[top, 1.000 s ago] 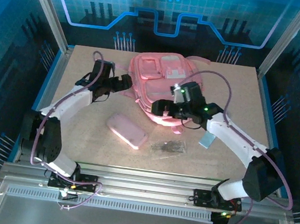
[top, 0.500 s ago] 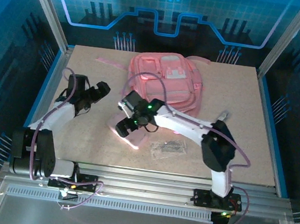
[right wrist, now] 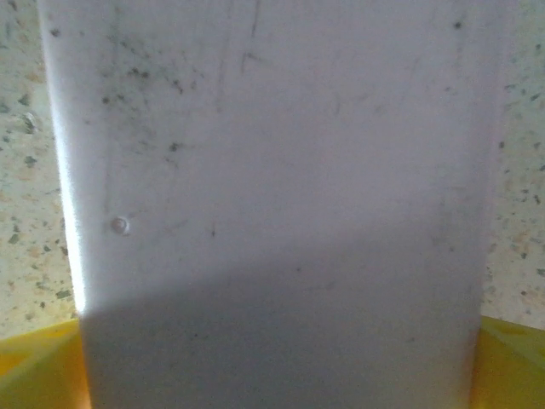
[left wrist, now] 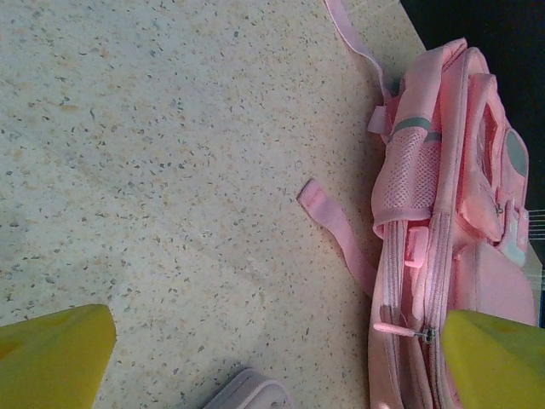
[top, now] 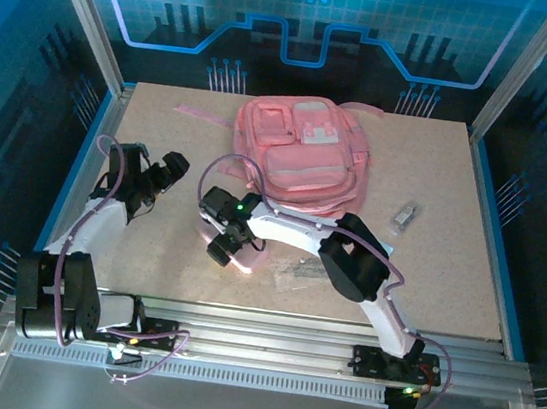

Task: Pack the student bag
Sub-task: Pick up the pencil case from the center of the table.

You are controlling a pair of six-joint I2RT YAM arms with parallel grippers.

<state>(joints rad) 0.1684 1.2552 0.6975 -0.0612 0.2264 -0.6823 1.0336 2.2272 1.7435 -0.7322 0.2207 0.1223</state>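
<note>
The student bag (top: 300, 158) lies flat at the back middle of the table, front pockets up. In the left wrist view the student bag (left wrist: 451, 213) fills the right side, with a loose strap (left wrist: 332, 226) and a zip pull (left wrist: 398, 328). My left gripper (top: 173, 166) hovers open left of the bag, nothing between its yellow fingers (left wrist: 51, 358). My right gripper (top: 223, 243) is down on the small pale pink pencil case (top: 237, 252). The pencil case (right wrist: 272, 187) spans the gap between the yellow fingertips (right wrist: 34, 366), which stand wide at its two long edges.
A small grey object (top: 405, 217) lies right of the bag. A clear packet with dark bits (top: 308, 268) sits in front of the bag, beside the pencil case. A thin pink strap (top: 200, 114) trails to the bag's left. The pencil case's corner (left wrist: 251, 396) shows in the left wrist view.
My right arm swung from the bag's front edge leftward and down onto the pencil case. My left arm drew back from the bag toward the left edge. The small grey object now lies in view at right.
</note>
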